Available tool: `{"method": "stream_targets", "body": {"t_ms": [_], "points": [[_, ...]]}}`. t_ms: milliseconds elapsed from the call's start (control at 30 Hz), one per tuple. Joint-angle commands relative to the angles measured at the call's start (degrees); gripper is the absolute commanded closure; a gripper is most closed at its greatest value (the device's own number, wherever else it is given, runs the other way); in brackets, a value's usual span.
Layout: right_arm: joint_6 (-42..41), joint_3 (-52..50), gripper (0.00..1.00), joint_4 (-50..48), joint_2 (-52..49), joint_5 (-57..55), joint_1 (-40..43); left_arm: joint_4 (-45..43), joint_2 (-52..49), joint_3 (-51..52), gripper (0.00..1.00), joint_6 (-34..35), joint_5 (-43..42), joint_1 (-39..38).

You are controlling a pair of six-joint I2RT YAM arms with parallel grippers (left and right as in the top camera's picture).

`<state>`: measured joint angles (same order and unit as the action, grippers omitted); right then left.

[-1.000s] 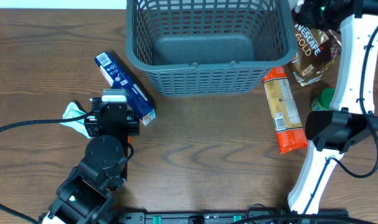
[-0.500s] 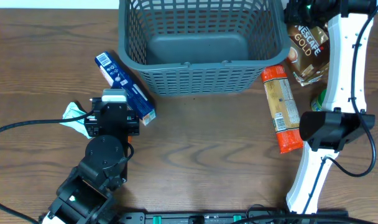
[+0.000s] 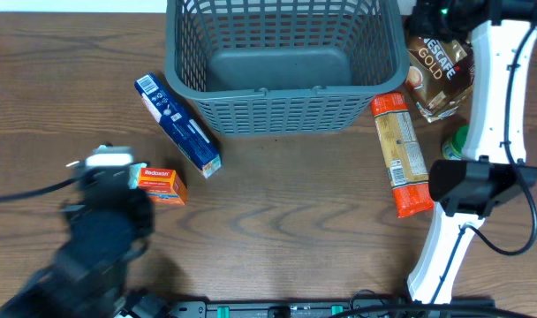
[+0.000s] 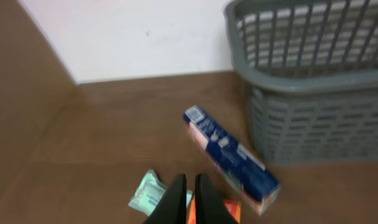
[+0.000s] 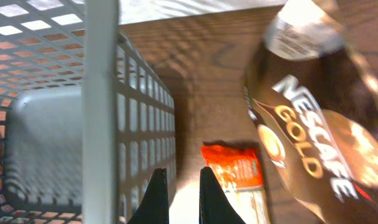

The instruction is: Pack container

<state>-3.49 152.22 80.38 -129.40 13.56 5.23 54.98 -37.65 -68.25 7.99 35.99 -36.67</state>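
The dark grey slotted container [image 3: 284, 113] stands at the back middle of the table with nothing showing on its floor. It also shows in the left wrist view [image 4: 313, 118] and the right wrist view [image 5: 102, 93]. My left gripper [image 3: 118, 170] is blurred at the left front. In the left wrist view [image 4: 189, 190] it is shut and empty, above a mint packet [image 4: 147, 193] and a small orange box [image 3: 159, 184]. A blue box [image 3: 177, 124] lies left of the container. My right gripper [image 5: 179, 183] is slightly open and empty, beside the container's right wall.
A Nescafe Gold bag [image 3: 441, 71] lies right of the container, with a long orange packet [image 3: 401, 155] in front of it. A green item [image 3: 458, 141] shows partly behind the right arm. The white right arm runs along the right edge.
The container has shifted a little to the left. My left arm has pulled back towards the front left, uncovering the small orange box.
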Motion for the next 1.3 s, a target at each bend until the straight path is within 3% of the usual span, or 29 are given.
{"method": "stream_targets", "body": {"t_ms": [0, 200, 300, 333, 400, 433, 500, 533, 567, 600, 700, 967, 1267], "points": [[1.92, 0.35, 0.99, 1.4, 3.56, -0.31, 0.79, 9.05, 0.5, -10.4, 0.94, 8.33, 0.04, -0.02], [2.99, 0.35, 0.99, 4.74, 3.85, -1.01, 0.79, 26.01, -0.2, -21.75, 0.94, 12.83, -0.85, -0.02], [3.39, 0.35, 0.99, 6.12, 3.85, -1.33, 0.79, 30.36, -0.35, -24.0, 0.94, 13.9, -0.9, -0.02], [3.39, 0.35, 0.99, 6.38, 3.87, -1.33, 0.79, 31.1, -0.33, -24.28, 0.83, 13.84, -0.79, -0.02], [4.07, 0.35, 0.99, 6.67, 3.93, -1.38, 0.79, 31.34, -0.35, -24.3, 0.39, 13.68, -0.33, -0.02], [4.5, 0.35, 0.89, 6.69, 3.98, -1.57, 0.79, 31.34, -0.35, -24.26, 0.01, 13.55, -0.33, -0.02], [4.98, 0.35, 0.39, 6.64, 4.09, -3.52, 0.81, 31.36, -0.35, -24.13, 0.01, 13.57, -0.42, -0.02], [5.46, 0.35, 0.27, 6.64, 4.24, -5.29, 0.81, 31.34, -0.35, -24.13, 0.01, 13.57, -0.42, -0.02], [6.34, 0.35, 0.07, 6.6, 4.28, -7.32, 0.85, 31.36, -0.35, -24.13, 0.01, 13.57, -0.42, -0.02], [7.08, 0.35, 0.01, 6.36, 4.31, -9.38, 0.85, 31.36, -0.35, -24.13, 0.01, 13.55, -0.42, -0.02], [10.51, 0.33, 0.01, 4.33, 4.26, -15.19, 1.36, 31.36, -0.35, -24.13, 0.01, 13.55, -0.42, -0.02], [15.78, 0.33, 0.01, -6.4, 4.26, -14.53, 5.01, 31.36, -0.35, -24.13, 0.01, 13.55, -0.42, -0.02], [24.44, 0.26, 0.01, -8.24, -0.28, 1.44, 14.32, 31.36, -0.35, -24.13, 0.01, 13.55, -0.42, -0.02]]}}
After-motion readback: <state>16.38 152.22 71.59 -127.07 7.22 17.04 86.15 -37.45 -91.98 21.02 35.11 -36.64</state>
